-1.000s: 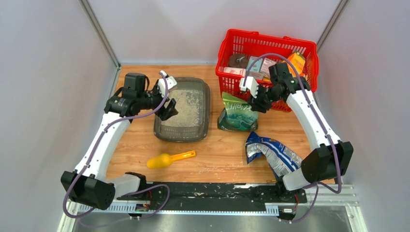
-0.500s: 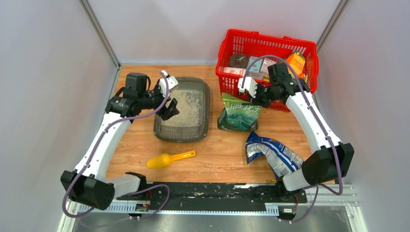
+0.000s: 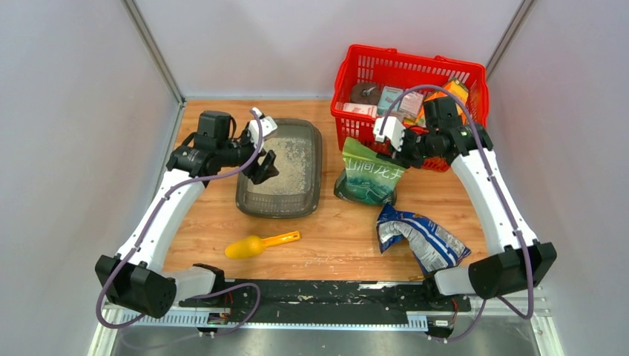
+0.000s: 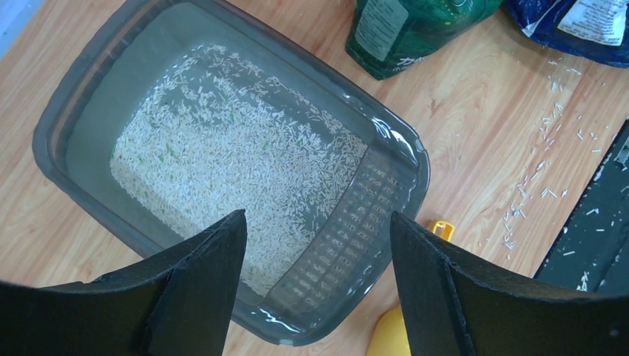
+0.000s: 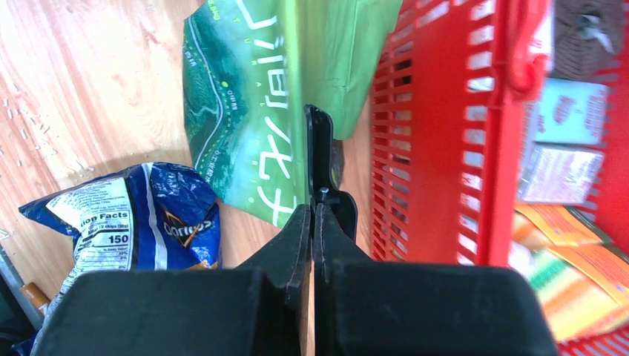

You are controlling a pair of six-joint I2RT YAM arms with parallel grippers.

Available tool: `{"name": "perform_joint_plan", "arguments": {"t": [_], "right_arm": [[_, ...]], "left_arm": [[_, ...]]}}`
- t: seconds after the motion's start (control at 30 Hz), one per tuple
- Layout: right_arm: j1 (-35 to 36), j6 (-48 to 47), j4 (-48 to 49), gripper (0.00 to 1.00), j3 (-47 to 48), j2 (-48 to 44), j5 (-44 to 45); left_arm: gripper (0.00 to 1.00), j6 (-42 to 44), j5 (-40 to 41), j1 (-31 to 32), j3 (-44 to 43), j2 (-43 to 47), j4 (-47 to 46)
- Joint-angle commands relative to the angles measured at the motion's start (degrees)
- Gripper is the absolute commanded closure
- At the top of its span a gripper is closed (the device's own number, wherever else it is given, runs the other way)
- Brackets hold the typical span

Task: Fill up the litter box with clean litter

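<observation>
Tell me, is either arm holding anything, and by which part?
The right tool appears clamped on the black clip at the green bag's top edge. The left tool, open over the litter box, holds nothing.

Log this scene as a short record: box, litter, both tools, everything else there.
litter box: dark grey tray, upright on the table
litter: thin pale layer on its floor, grey bare at one end
left tool: open, empty, over the box
right tool: shut at the top edge of the green bag; grip unclear
green bag: upright between box and red basket
scoop: yellow, lying near the box, untouched
chip bag: blue, crumpled, by the green bag
spill: stray grains on the table
</observation>
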State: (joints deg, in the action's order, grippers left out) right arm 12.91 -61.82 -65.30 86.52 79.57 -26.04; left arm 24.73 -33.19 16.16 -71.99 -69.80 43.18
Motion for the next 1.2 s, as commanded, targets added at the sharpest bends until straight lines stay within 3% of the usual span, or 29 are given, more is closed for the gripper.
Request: {"name": "perform_joint_plan", "arguments": {"t": [0.0, 0.27, 0.5, 0.57, 0.67, 0.83, 1.17], "right_arm": [[-1.57, 3.54, 2.71, 1.0, 2.08, -5.04, -0.76], [-2.97, 7.59, 3.96, 1.0, 3.74, -5.3, 0.2], [-14.55, 9.61, -3.77, 1.0, -1.17, -8.71, -4.71], [-14.49, 10.23, -5.01, 1.0, -2.93, -10.13, -6.82], [-10.99, 16.9, -4.92, 1.0, -4.51, -12.07, -12.96], [3.95, 15.77, -6.25, 1.0, -9.7, -13.39, -11.57], [15.56, 13.74, 0.34, 1.0, -16.65, 1.79, -20.17]], "left_arm": [[0.21, -2.32, -1.88, 0.62, -0.17, -0.42, -2.92], [0.22, -2.93, -2.32, 1.41, -0.87, -1.48, -3.36], [0.22, -3.55, -2.32, 1.68, -0.09, -0.78, -3.8], [0.22, -3.37, -2.06, 1.68, 0.18, -0.69, -3.72], [0.22, -3.46, -1.79, 1.68, 0.62, -0.95, -3.72], [0.22, -4.16, 0.4, 1.68, 1.14, -0.6, -2.4], [0.22, -8.38, 8.74, 1.59, 5.19, 2.82, -4.16]]}}
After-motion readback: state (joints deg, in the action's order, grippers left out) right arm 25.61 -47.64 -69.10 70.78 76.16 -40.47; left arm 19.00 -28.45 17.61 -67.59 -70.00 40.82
